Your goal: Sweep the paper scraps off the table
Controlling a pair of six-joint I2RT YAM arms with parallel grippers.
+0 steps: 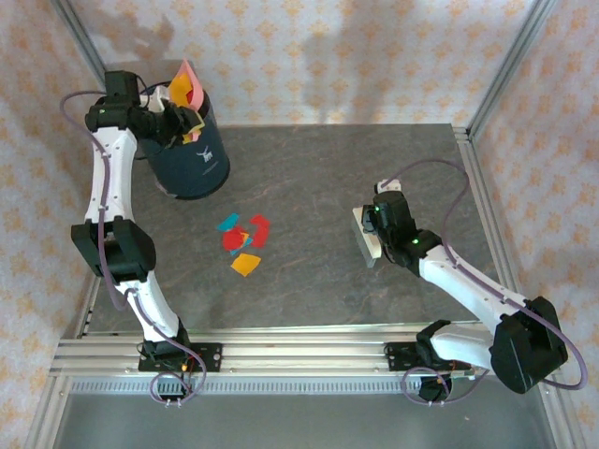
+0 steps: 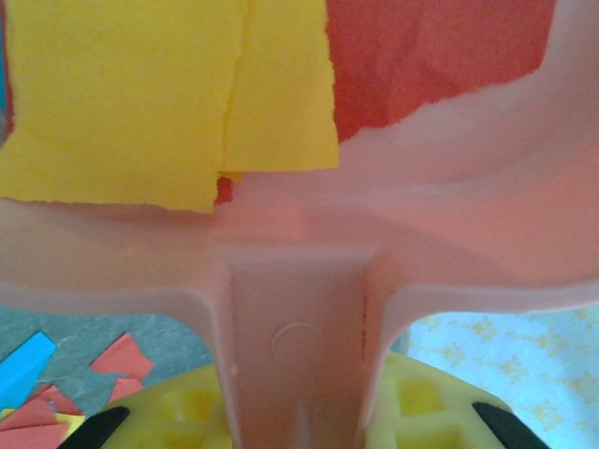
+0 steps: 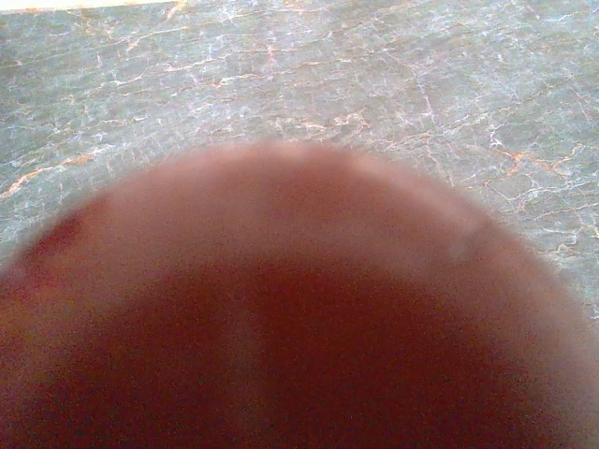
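**Left tool.** The left tool (image 1: 171, 120) was clamped on the handle of the pan (image 1: 185, 86) at the bench's 10 o'clock corner. In the left wrist view the yellow pads (image 2: 187, 412) pressed both sides of the handle, so the grip looked firm. The pan stood steeply tilted over the bin (image 1: 192, 159), judged a tipping pose intended to let its load slide off. Yellow and red scraps (image 2: 140, 94) lay on the pan floor, and others lay below at 7 o'clock, on the bench.

**Right tool.** The right tool (image 1: 376, 223) was closed at the bench's 3 o'clock side, apparently on a pale brush (image 1: 365, 241) held above the bench (image 1: 328, 168). It was probably parked well apart from the tipping.

**Remaining work.** A cluster of scraps (image 1: 245, 238) lay on the bench just toward 9 o'clock of centre, so the task was judged incomplete.
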